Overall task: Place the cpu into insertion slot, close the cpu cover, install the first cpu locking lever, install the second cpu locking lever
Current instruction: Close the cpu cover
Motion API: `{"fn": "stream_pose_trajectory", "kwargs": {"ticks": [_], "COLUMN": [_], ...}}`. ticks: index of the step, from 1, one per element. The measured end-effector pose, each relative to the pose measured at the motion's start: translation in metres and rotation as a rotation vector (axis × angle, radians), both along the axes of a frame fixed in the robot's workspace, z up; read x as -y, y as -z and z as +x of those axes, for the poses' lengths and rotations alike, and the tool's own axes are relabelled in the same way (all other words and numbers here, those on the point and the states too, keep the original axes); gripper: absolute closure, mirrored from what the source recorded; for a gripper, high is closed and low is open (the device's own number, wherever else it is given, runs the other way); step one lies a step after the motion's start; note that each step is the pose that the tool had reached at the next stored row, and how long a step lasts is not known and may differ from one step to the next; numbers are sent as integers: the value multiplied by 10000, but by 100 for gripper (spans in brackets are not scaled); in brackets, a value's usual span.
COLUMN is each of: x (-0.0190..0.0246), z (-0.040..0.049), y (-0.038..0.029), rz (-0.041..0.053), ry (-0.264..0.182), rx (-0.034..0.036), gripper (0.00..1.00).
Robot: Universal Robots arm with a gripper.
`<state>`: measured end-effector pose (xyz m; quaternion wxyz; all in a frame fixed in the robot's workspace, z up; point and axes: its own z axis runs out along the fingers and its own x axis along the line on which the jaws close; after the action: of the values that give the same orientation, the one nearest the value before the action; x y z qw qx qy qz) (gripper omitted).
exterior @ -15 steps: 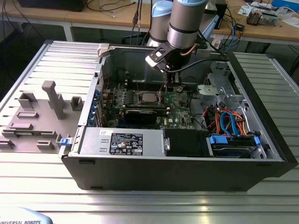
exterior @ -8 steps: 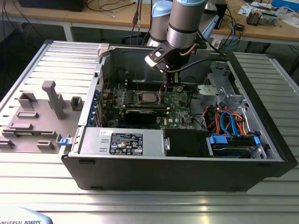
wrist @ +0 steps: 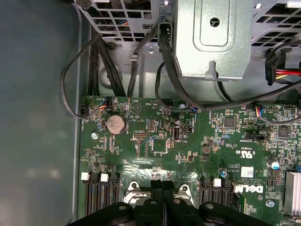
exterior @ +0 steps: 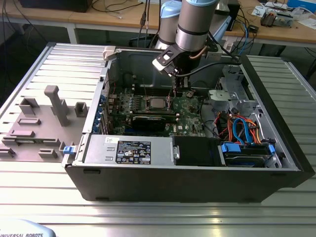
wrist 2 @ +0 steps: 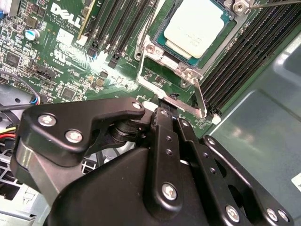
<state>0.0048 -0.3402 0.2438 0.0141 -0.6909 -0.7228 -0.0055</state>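
With the cpu [wrist 2: 197, 27] seated, we are judging cover-closing underway: narrow, empty fingers [wrist 2: 162, 129] hovering at the raised cpu cover [wrist 2: 202, 102].

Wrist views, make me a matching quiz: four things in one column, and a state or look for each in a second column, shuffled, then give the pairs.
Things
1. cpu
2. cover
3. gripper
4. coin battery

States
A. round and silver
B. open, off the cpu
C. seated, pale top bare
D. shut, at the cover's edge

Pairs: 1-C, 2-B, 3-D, 4-A
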Motion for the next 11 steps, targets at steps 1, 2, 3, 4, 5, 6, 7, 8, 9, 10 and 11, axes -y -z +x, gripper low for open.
{"fn": "stream_pose_trajectory", "kwargs": {"ticks": [1, 2, 3, 4, 5, 6, 7, 8, 9, 10, 11], "x": [0, 0, 0, 0, 0, 0, 0, 0, 0, 0, 0], "z": [-2, -3, -5, -7, -9, -23, -27, -28, -30, -33, -37], "y": [0, 0, 0, 0, 0, 0, 0, 0, 0, 0, 0], "rz": [0, 0, 0, 0, 0, 0, 0, 0, 0, 0, 0], "ry": [0, 0, 0, 0, 0, 0, 0, 0, 1, 1, 1], "rx": [0, 0, 0, 0, 0, 0, 0, 0, 0, 0, 0], "gripper": [89, 89, 89, 89, 89, 89, 89, 89, 89, 89, 89]}}
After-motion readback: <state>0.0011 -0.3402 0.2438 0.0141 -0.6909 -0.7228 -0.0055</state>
